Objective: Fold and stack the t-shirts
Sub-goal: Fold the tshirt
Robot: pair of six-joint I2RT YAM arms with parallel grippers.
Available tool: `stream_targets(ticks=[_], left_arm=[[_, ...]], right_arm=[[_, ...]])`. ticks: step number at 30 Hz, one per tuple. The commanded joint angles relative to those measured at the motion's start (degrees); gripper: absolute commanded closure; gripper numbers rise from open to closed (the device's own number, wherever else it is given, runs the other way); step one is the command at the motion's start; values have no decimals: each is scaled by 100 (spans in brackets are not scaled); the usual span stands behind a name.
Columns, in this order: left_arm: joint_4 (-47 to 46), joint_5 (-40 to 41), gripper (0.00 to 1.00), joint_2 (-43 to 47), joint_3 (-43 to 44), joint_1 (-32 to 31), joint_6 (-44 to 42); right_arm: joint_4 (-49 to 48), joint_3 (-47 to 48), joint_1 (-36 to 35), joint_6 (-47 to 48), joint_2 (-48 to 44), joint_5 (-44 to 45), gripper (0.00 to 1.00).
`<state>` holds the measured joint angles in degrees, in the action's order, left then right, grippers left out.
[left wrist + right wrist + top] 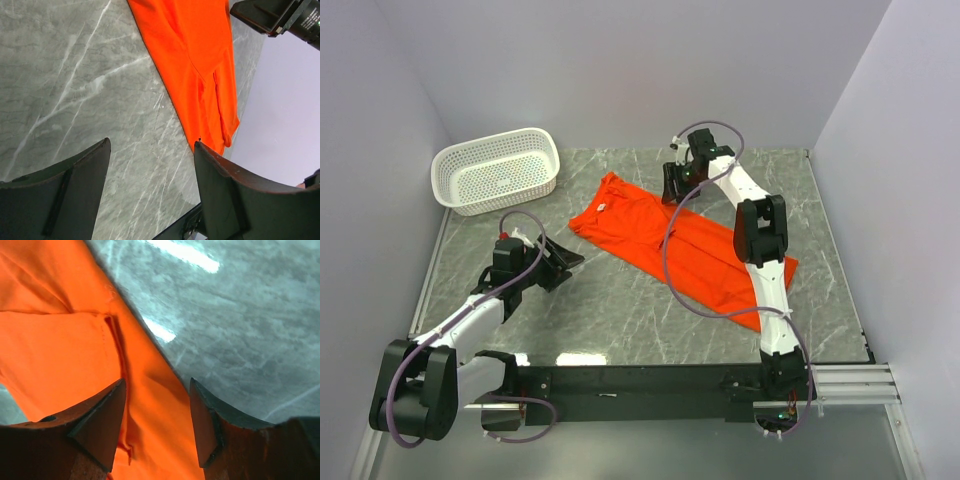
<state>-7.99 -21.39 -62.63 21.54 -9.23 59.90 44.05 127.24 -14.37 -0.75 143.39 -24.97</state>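
Observation:
The orange-red t-shirt (665, 240) lies folded lengthwise in a long strip across the grey marble table, from back centre to front right, with a small white neck label near its far end. My right gripper (677, 187) is open just above the shirt's far right edge; in the right wrist view its jaws straddle the cloth (75, 355) at the edge. My left gripper (567, 262) is open and empty over bare table left of the shirt; the left wrist view shows the shirt (195, 60) ahead of it.
A white perforated plastic basket (496, 171) stands at the back left of the table. Pale walls close in on three sides. The right arm's links and cable (760, 235) cross over the shirt's near half.

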Motion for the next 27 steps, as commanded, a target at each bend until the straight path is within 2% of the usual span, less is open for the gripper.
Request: stream_targets(ticks=[1, 3, 9, 17, 18, 21, 23, 24, 26, 27], left_arm=[[-247, -103, 27, 40, -10, -35, 66], [-247, -94, 27, 58, -18, -43, 75], [-300, -155, 27, 23, -27, -61, 101], [-230, -138, 27, 76, 17, -70, 92], [-212, -138, 27, 76, 26, -70, 83], [-203, -129, 27, 67, 26, -70, 83], [-221, -138, 27, 49, 26, -70, 83], [-221, -129, 27, 49, 17, -70, 83], [-256, -129, 27, 23, 8, -78, 101], [-273, -138, 27, 14, 8, -78, 101]], right_arm=[[410, 538, 22, 181, 232, -394, 40], [542, 556, 5, 207, 286, -535, 41], [622, 512, 4, 278, 294, -667, 64], [508, 706, 92, -72, 365, -554, 82], [447, 714, 145, -126, 365, -509, 88], [350, 776, 189, -267, 356, -360, 94], [332, 759, 215, -206, 295, -351, 92], [332, 758, 224, -136, 251, -472, 81], [254, 531, 233, 31, 41, -719, 66], [88, 338, 233, 153, -47, -720, 54]])
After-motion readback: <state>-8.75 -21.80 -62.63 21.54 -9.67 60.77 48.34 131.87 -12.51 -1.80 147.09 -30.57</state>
